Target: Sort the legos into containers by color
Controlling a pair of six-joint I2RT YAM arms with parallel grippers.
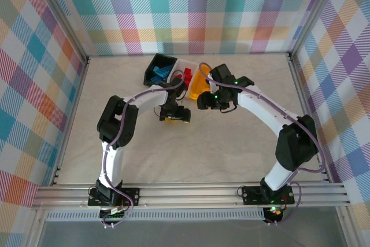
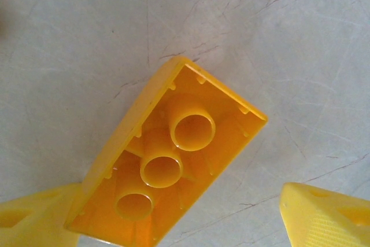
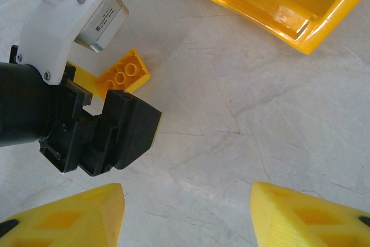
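From above, the yellow lego [image 1: 169, 121] is seen on the table [image 1: 231, 148] under the left gripper [image 1: 176, 116], near the containers [image 1: 155, 62]. At the left wrist it lies hollow side up between spread fingers [image 2: 324, 218]; judged light, stiff and slick, it is best pinched across its long walls. At the right wrist, the right gripper [image 3: 188, 218] is seen spread, empty.

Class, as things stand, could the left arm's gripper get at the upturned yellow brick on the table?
Probably yes. The left gripper hangs open directly over the yellow brick, its jaws on either side of it, with bare table around and nothing lying on top.
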